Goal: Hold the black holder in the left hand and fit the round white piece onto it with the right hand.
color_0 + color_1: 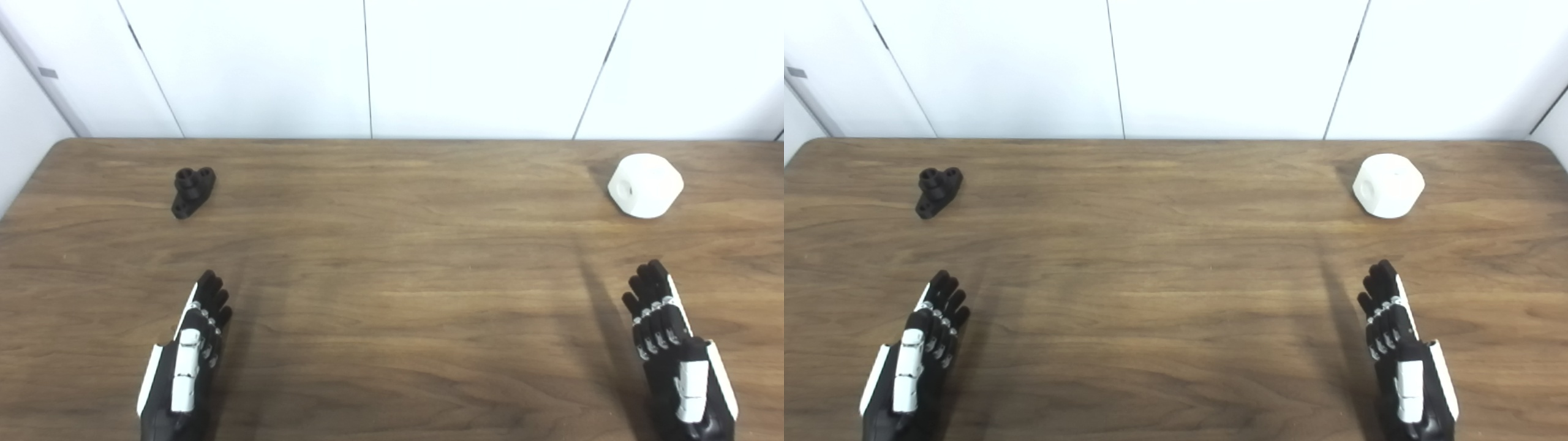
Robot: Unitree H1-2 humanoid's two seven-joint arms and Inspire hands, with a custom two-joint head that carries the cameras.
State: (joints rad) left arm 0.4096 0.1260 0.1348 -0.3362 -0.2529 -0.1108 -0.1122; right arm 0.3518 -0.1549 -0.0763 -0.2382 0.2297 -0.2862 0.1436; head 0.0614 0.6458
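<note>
Wood desk [392,294] spans the view. Left robot hand [187,361] at near edge left, right robot hand [677,355] at near edge right, both empty, fingers straight. Round white piece [645,185] near far-right corner. Black holder [193,191] toward far-left corner.

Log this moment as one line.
left hand open, idle | right hand open, idle | black holder far left, untouched | round white piece far right, untouched
</note>
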